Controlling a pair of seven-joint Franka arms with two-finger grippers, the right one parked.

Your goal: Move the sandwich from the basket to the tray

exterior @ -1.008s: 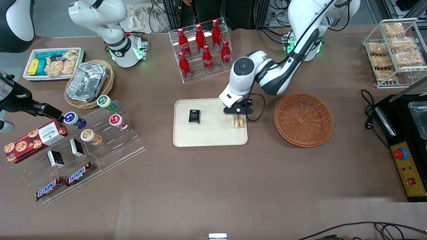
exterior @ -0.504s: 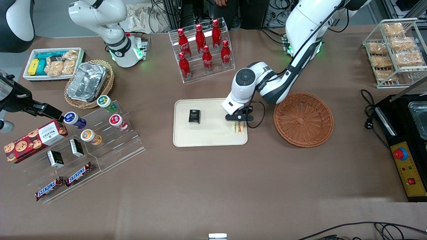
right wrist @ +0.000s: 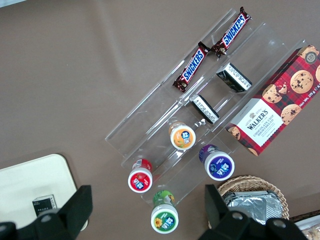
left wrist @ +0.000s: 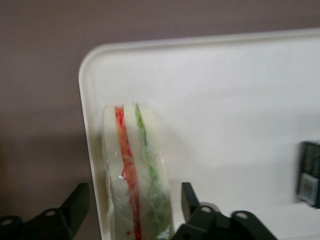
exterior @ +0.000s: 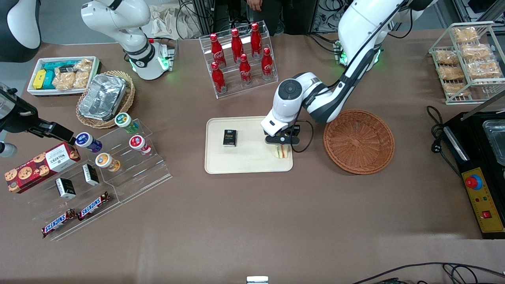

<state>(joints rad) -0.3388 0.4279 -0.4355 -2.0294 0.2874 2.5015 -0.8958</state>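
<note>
Sandwich (exterior: pixel 281 151): on the tray (exterior: pixel 244 165), in the corner nearest the basket (exterior: pixel 359 141) and toward the front camera. It stands on edge, with its orange-red and green layers showing in the wrist view (left wrist: pixel 136 185). A clear film seems to wrap it. Its lower part is cut off by the frame there, so how it meets the tray floor is not seen.

Gripper (exterior: pixel 281 141): directly above the sandwich, over that same corner of the tray. In the wrist view (left wrist: pixel 135 205) its two dark fingers (left wrist: pixel 76 205) stand spread, one on each side of the sandwich, with a gap between each and the bread. The jaws are parted and grip nothing. From the front the wrist housing covers most of the fingers.

Tray: flat on the table (exterior: pixel 236 221), just beside the basket but apart from it. The arm hides part of its edge nearest the basket.

Basket: nothing shows in it. The arm's elbow overlaps its rim nearest the tray.

Small black box (exterior: pixel 229 138): on the tray, well apart from the sandwich, toward the parked arm's end. In the wrist view (left wrist: pixel 310 172) it is cut off at the frame edge and blurred, and its print cannot be read.
</note>
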